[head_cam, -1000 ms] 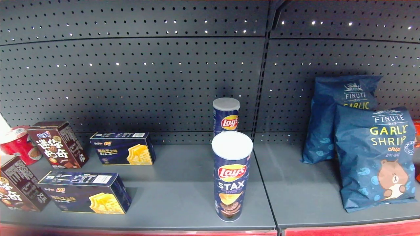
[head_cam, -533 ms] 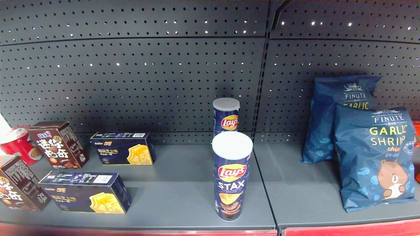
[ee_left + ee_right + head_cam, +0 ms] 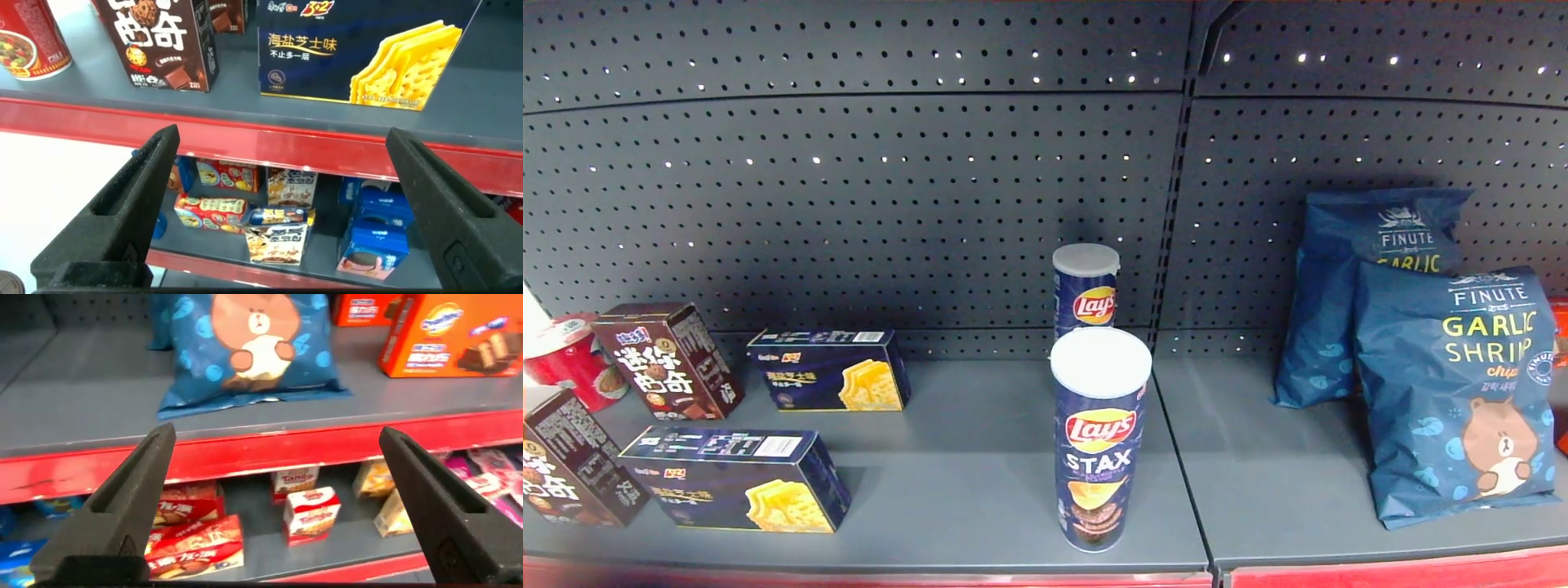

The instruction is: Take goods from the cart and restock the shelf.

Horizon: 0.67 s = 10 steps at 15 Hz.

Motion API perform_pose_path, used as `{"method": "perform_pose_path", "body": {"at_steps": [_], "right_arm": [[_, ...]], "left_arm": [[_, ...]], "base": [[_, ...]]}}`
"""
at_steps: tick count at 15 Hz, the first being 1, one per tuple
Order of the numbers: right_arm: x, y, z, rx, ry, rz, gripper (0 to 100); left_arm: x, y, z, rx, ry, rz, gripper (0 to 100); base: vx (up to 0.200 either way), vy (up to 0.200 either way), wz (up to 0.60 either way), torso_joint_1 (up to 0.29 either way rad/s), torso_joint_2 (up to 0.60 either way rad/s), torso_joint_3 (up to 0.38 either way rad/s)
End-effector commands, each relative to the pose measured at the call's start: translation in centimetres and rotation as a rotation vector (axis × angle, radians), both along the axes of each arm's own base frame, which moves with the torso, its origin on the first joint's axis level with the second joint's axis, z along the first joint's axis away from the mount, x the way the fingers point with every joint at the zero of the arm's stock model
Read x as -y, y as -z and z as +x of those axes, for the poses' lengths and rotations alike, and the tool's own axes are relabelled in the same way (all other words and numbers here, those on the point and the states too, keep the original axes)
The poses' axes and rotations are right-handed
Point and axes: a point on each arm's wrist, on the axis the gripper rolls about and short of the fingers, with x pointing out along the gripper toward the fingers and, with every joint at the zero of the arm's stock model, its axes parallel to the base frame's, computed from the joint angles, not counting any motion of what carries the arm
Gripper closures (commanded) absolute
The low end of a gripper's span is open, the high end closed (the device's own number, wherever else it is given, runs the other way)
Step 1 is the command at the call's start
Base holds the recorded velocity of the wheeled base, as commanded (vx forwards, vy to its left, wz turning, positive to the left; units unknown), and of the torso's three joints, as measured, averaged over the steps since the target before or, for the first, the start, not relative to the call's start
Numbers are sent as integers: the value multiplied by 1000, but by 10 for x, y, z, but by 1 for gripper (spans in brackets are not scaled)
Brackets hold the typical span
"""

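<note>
Left wrist view, right wrist view: both grippers empty at the shelf front

1. Left gripper [image 3: 280, 135]: jaws are wide apart with nothing between them. It hangs just outside the red edge [image 3: 73, 114], below and in front of a cracker box [image 3: 368, 49], a chocolate box [image 3: 159, 41] and a cup [image 3: 29, 37].
2. Right gripper [image 3: 278, 431]: jaws are likewise spread and empty. It sits before the same red lip, facing the front bag [image 3: 249, 343], with an orange box [image 3: 458, 331] beside that bag.
3. Shelf [image 3: 980, 457], head view: part stocked.
   - Front can [image 3: 1100, 441] stands upright near the lip, rear can [image 3: 1085, 286] directly behind it at the back panel.
   - A second cracker box sits behind the first, and a second chocolate box is near the cup on the robot's left.
   - Rear bag [image 3: 1364, 278] leans on the panel behind the front bag.
4. Open floor lies between the cracker boxes and the cans, and again between the cans and the bags.
5. Lower shelf [image 3: 278, 229] carries mixed small packs, and neither arm is touching them.

Assessment: some stock is placed in orderly rows of two. No item is in hand, so the current step appears to be between placements. A further item must be fetched from the cart and set into one of the gaps. How many items remain cannot be told.
</note>
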Motion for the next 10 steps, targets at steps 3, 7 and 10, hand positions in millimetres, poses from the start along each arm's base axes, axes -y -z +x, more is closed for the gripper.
{"method": "perform_pose_path", "body": {"at_steps": [3, 7, 10], "right_arm": [[0, 0, 1, -7, -20, -2, 0], [0, 0, 1, -6, -17, 4, 0], [-1, 0, 1, -7, -37, 0, 0]], "left_arm": [[0, 0, 0, 6, -3, -1, 0], [0, 0, 0, 4, 9, 10, 0], [1, 0, 0, 6, 32, 4, 0]], "base": [[0, 0, 0, 0, 0, 0], [0, 0, 0, 0, 0, 0], [-67, 0, 0, 1, 1, 4]]}}
